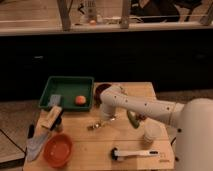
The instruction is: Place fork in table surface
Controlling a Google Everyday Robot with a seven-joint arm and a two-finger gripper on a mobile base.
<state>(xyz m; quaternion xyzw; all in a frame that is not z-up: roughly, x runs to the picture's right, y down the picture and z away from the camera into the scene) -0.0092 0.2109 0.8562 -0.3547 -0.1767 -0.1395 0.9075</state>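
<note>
Claw [104, 121] low over table surface [95, 147] by fork [96, 125]; grip state unclear

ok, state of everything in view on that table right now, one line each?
gripper: low over the table middle, at the fork's end.
fork: lying flat on the wood.
table surface: bears everything else.
green tray: upright, holds an orange ball.
red bowl: upright, front left.
brush: lying flat, front right.
grey-blue cloth: lying at left edge.
</note>
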